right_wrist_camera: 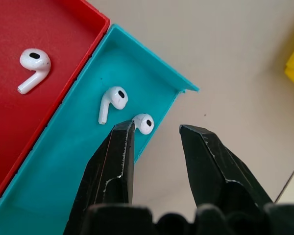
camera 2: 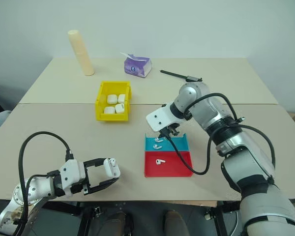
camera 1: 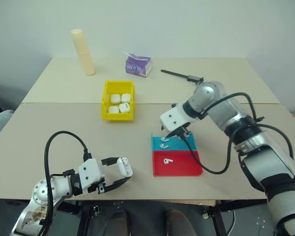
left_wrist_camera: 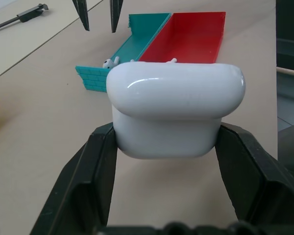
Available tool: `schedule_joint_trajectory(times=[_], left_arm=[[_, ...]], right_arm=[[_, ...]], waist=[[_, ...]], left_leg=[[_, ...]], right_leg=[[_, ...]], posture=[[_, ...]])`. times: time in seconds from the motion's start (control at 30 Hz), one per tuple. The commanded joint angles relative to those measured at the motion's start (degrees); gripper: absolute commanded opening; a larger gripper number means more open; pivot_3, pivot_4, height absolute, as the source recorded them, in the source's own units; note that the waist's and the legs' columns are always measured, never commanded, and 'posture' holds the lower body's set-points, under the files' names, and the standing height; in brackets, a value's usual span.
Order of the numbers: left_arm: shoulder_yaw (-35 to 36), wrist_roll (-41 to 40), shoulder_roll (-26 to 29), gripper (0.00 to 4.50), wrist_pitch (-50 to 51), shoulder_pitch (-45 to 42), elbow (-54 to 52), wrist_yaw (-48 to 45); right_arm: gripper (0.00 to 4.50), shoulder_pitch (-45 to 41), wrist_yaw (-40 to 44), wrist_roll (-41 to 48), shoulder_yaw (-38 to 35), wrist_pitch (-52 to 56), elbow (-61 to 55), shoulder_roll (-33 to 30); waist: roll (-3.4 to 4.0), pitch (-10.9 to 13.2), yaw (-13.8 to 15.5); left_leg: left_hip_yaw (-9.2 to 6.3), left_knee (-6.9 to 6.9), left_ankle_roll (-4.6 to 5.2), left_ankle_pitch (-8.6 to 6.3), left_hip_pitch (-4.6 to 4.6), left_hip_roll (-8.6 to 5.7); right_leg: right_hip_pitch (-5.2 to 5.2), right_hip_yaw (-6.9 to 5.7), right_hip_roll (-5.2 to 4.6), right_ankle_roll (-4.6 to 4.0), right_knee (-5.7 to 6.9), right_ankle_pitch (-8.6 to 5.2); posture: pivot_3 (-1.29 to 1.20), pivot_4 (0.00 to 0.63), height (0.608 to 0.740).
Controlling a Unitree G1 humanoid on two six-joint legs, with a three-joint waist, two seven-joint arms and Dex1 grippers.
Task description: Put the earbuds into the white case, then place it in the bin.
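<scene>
Both arms are built of rounded silver-grey segments joined by black bands, and looping black cables are carried along each. A white block sits behind the 2 black tapered fingers of the left gripper (camera 1: 115,178) and the right gripper (right_wrist_camera: 156,132).

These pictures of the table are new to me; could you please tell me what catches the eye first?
The left claw, near the table's front edge, is shut on a white case. Mid-table, the right claw hangs open over the blue tray, where two earbuds lie. Behind, the yellow bin holds several more white cases.
</scene>
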Motion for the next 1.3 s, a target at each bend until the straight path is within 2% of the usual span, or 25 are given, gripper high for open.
schedule_joint_trajectory(times=[0.03, 0.47, 1.3], left_arm=[[-0.09, 0.46, -0.16, 2.74, -0.93, 0.34, -2.33, 1.05], [-2.71, 2.36, -0.77, 2.74, -0.65, -2.08, -1.32, 2.23], [-4.32, 3.72, -0.58, 2.74, -1.09, -3.94, 0.05, 2.07]], right_arm=[[1.85, -2.13, -1.02, -2.66, 0.28, -0.9, 2.18, 1.49], [1.85, -1.1, -4.61, -9.65, 1.79, 0.83, 7.13, 6.58], [1.85, 0.68, -6.15, -13.5, 2.74, 1.83, 7.84, 6.86]], waist=[[0.0, 0.0, 0.0], [0.01, 0.0, -0.05], [0.01, 0.0, -0.08]], left_leg=[[0.0, 0.0, 0.0, 0.0, 0.0, 0.0], [0.02, -0.01, -0.01, 0.0, 0.01, 0.0], [0.02, -0.01, -0.01, 0.0, 0.03, 0.0]], right_leg=[[0.0, 0.0, 0.0, 0.0, 0.0, 0.0], [0.0, 0.0, 0.0, -0.01, 0.03, 0.01], [0.02, -0.01, 0.0, -0.01, 0.04, 0.01]], posture=[[0.0, 0.15, 0.74], [0.0, 0.15, 0.74], [0.0, 0.15, 0.74]])
